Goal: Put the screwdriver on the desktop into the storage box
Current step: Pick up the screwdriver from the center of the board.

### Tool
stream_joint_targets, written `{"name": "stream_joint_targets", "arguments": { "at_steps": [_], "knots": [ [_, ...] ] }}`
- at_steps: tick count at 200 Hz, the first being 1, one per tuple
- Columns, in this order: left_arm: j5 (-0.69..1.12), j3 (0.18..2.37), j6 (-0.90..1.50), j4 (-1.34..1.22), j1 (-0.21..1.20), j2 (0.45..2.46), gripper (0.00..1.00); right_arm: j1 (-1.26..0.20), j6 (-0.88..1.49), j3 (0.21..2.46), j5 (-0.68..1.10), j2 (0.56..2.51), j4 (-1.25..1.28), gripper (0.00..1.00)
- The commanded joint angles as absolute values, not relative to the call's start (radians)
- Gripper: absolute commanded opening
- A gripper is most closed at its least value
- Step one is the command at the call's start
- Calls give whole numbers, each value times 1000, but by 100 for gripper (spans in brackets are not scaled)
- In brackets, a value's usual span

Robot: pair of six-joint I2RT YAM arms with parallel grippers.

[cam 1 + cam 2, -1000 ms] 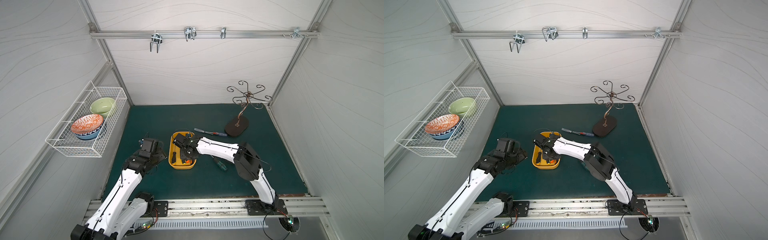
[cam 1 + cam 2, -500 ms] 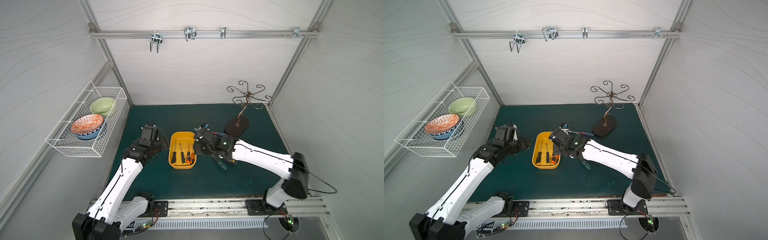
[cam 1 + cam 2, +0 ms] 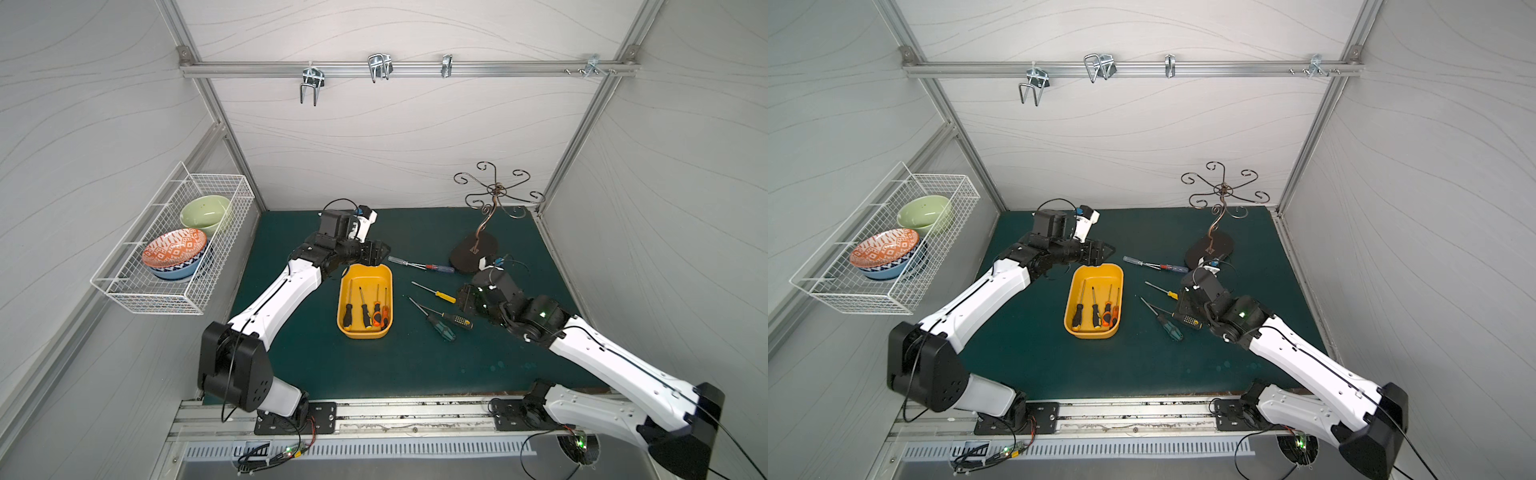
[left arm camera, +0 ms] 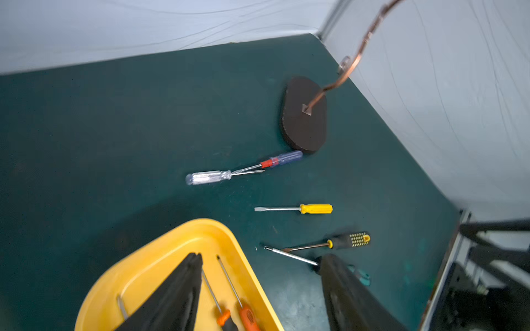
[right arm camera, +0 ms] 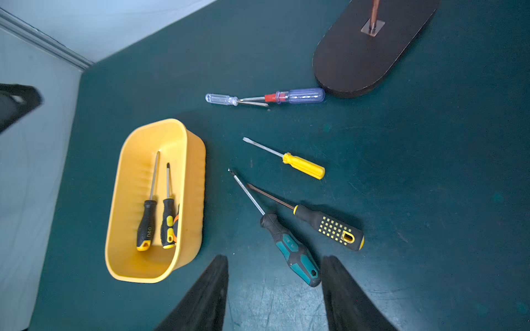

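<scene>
Right wrist view, right gripper (image 5: pixel 276 258) spread, empty, withdrawn from storage box (image 5: pixel 195 172), left gripper (image 4: pixel 261 256) spread

Storage box (image 3: pixel 368 274) mid desktop (image 3: pixel 374 374), loose screwdrivers (image 3: pixel 444 296) to its R

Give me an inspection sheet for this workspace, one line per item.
Surface: desktop, dark teal, light scratches.
Job's things: storage box holds four screwdrivers; five screwdrivers lie loose beside it.
Clutter: hook stand at the back.
Grippers: left gripper open, empty, over the box's far end; right gripper open, empty, near the loose tools.
Cables: loop at left wrist; wires at the front edge.
Surroundings: wall basket with two bowls; hooks overhead.
</scene>
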State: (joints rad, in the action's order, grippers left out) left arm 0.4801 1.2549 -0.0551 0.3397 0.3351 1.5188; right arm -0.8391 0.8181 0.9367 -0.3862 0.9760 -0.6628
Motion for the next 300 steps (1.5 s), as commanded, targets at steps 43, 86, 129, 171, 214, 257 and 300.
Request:
{"name": "stream_joint_targets", "arguments": {
  "at_steps": [43, 86, 129, 171, 214, 257, 300],
  "knots": [
    [639, 1695, -773, 648, 346, 1894, 70, -769, 780, 913, -359, 913, -706, 55],
    [482, 2068, -987, 961, 382, 2196, 67, -731, 759, 911, -340, 889, -726, 55],
    [379, 2198, -1091, 996, 419, 2345, 66, -688, 766, 893, -309, 883, -738, 54],
    [314, 2239, -1124, 977, 425, 2441, 60, -675, 777, 893, -293, 891, -755, 53],
    [273, 2243, -1151, 925, 425, 2503, 52, -666, 778, 894, -291, 911, -764, 53],
    [278, 2259, -1155, 916, 425, 2546, 48, -655, 774, 910, -298, 924, -770, 53],
    [250, 2223, -1193, 960, 429, 2554, 37, -649, 781, 893, -288, 922, -762, 53]
  ]
}}
